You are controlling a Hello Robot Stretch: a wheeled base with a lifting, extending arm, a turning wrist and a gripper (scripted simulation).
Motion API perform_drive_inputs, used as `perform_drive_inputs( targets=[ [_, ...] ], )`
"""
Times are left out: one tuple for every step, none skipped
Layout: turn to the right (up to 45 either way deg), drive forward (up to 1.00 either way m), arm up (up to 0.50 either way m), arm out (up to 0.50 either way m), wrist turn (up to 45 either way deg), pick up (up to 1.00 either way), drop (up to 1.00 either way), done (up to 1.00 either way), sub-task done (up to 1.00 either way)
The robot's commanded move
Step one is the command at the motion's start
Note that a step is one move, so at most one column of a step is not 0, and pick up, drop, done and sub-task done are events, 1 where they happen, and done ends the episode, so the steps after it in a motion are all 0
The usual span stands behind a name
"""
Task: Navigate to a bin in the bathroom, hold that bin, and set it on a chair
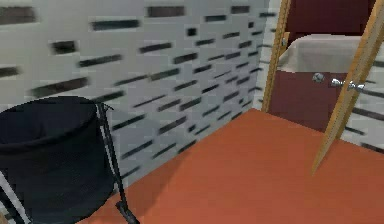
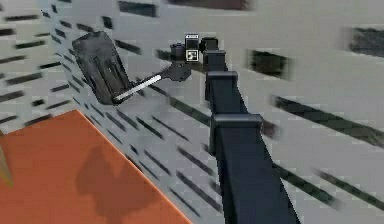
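Hanging from the fingers [image 2: 140, 85], the grey bin [image 2: 100, 63] tilts.

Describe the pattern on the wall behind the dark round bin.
A white flat wall with scattered short dark grey horizontal dashes; best in the forward view.

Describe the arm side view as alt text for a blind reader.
The tool holds a tilted dark grey bin in the air before a white wall flecked with dark dashes. The arm rises from below; orange floor lies lower left.

Black bin [image 1: 50, 150], orange-red floor [image 1: 250, 170], white wall [image 1: 180, 50] flecked with dark grey dashes.
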Motion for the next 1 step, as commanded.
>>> perform_drive_inputs(
  targets=[
    [0.0, 0.0, 0.0, 0.0, -45.0, 0.0, 0.0, 0.0, 0.0]
  ],
)
